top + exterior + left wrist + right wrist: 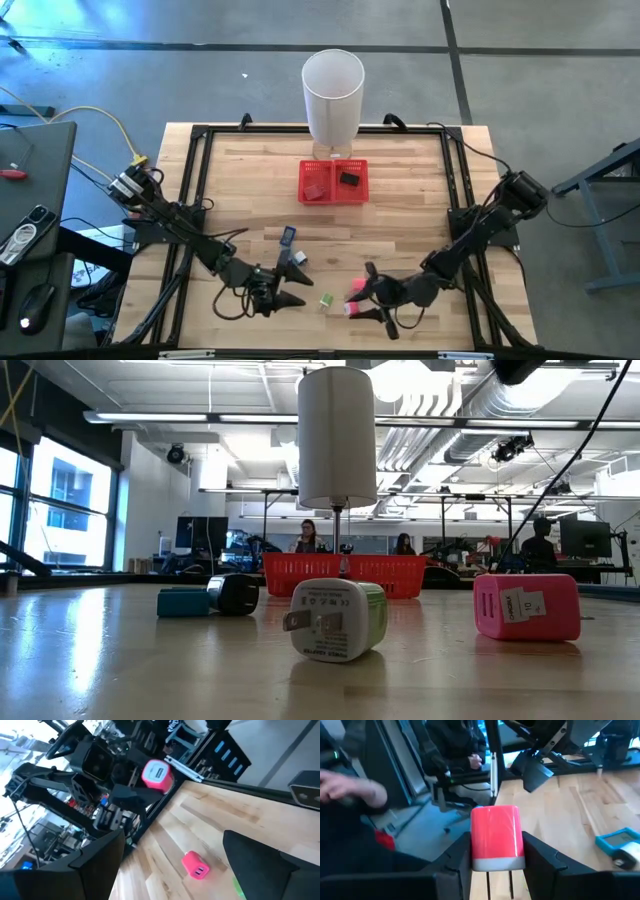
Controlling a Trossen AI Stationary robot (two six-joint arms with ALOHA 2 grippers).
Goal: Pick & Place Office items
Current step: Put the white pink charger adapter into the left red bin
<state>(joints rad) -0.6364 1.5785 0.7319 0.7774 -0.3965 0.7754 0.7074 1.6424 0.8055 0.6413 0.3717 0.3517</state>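
**Right hand lifts a pink charger plug; the tray waits across the table**

The right hand point(497, 857) is closed on a pink-red charger plug point(497, 836), raised off the wood near the table's point(420, 180) front edge; its body stands upright between the fingers, long axis vertical, two prongs pointing down. I judge the pick done and the carry next: a swing toward the left hand, then a release as that hand closes on the plug. The left hand point(290, 285) hovers open near the front; a second pink plug point(527, 606) lies flat on its side; a green-white plug point(338, 619) lies prongs pointing sideways.
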